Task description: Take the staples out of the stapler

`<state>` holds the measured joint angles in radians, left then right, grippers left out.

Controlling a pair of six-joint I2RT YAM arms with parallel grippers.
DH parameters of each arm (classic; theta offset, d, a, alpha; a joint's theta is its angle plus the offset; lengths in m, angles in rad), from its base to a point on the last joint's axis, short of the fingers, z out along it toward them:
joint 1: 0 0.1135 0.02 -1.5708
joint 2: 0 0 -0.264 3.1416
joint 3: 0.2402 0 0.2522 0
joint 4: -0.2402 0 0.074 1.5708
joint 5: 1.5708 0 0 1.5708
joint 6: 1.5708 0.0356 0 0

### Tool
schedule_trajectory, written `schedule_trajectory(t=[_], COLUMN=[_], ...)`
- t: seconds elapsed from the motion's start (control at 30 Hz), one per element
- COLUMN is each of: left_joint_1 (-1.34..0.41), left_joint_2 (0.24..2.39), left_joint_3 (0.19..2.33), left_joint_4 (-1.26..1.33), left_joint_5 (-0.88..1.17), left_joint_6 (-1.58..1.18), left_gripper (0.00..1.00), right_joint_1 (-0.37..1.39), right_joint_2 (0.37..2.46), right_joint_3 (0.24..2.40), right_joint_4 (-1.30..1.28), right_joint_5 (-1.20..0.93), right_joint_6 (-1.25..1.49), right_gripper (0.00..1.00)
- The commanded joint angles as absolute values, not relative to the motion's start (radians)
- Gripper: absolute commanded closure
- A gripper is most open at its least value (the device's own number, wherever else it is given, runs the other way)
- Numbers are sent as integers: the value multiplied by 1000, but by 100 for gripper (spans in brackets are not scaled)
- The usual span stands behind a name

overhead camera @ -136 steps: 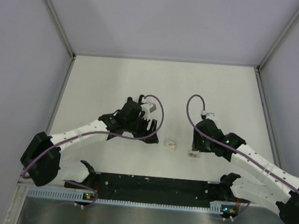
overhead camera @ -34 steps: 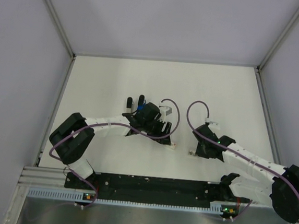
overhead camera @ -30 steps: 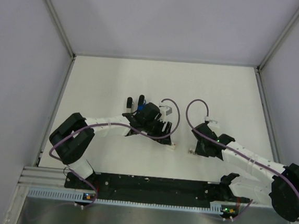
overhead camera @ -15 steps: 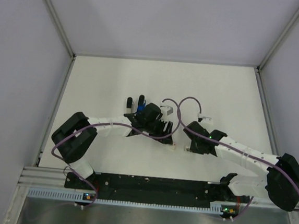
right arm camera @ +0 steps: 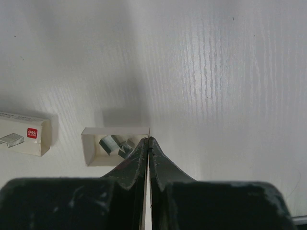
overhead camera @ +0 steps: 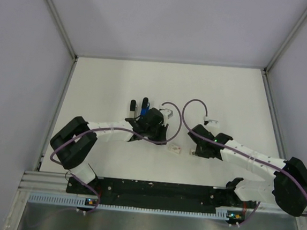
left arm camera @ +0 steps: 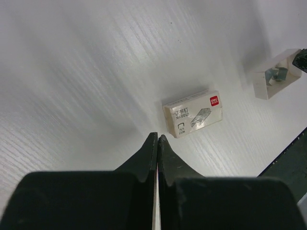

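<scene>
Top external: we find the small blue-and-black metal stapler point(overhead camera: 144, 106) just behind our left gripper point(left arm camera: 157, 139), farther from our right gripper point(right arm camera: 147, 139); both are pressed together, the left empty, the right pinching the open tray's edge.

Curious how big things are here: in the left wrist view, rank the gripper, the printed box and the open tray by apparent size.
1. Left gripper, largest, though nearest the lens.
2. Printed staple box.
3. Open tray, smaller-looking, but farther off and partly hidden, so unsure.
</scene>
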<state>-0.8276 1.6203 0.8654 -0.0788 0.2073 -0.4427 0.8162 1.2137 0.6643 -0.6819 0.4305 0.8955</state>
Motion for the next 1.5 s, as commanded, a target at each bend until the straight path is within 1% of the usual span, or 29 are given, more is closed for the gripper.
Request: schedule_trajectory(t=[0.0,0.37,1.0,1.47], left_joint_1=[-830,-833,-891,-902], left_joint_2=[1627,1740,1721,1729], left_joint_3=[874,919,894,897], left_joint_4=[-66,-49,-11,-9], left_joint_5=[179,242,235,239], left_joint_6=[-439,-446,-494,-489], left_gripper=[100,100,100,100], right_joint_1=[830,857,888,893], right_joint_2=[1216,1290,1365,1399], right_joint_3=[718,755,782,799], right_joint_4=[-689,-689,-676,-672], right_joint_5=[459,469,457,485], right_joint_6=[919,963,1040,1037], right_gripper=[100,100,100,100])
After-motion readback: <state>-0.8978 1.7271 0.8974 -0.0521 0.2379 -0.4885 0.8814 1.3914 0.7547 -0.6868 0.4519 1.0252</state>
